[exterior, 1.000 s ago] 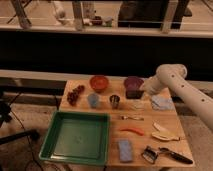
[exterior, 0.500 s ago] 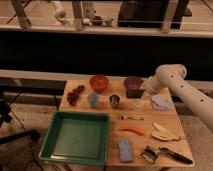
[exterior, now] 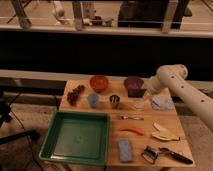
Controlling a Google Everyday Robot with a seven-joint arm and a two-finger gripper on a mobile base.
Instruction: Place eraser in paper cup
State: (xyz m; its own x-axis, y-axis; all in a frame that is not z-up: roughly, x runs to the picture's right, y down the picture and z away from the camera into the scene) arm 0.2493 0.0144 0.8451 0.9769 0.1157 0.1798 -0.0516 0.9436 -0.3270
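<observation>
Very little is changing since the frames of a second and half a second ago: the white arm (exterior: 172,82) is holding almost the same reach in from the right, with at most a slight settling over the back of the table (exterior: 172,120), and nothing lying on the wood is shifting. The pale gripper (exterior: 136,93) is holding a dark block at the arm's end, hanging just in front of the purple bowl (exterior: 133,81) and directly behind and above the paper cup (exterior: 138,104), which is standing upright between the small metal cup (exterior: 114,100) and the crumpled blue cloth (exterior: 161,102). How far the gripper is opening, I cannot tell; the block is reading only as one dark mass. The eraser is not showing as a separate black block anywhere on the table, so my judgement is that it is that dark mass, though this cannot be confirmed. The near-stillness suggests the arm is lining up over the cup rather than travelling, so the task seems to be nearing the drop. The next move is likely calling for a short descent centred on the cup's mouth; the metal cup and the bowl are standing near, so an off-centre release is risking the wrong container or the cup's rim.
</observation>
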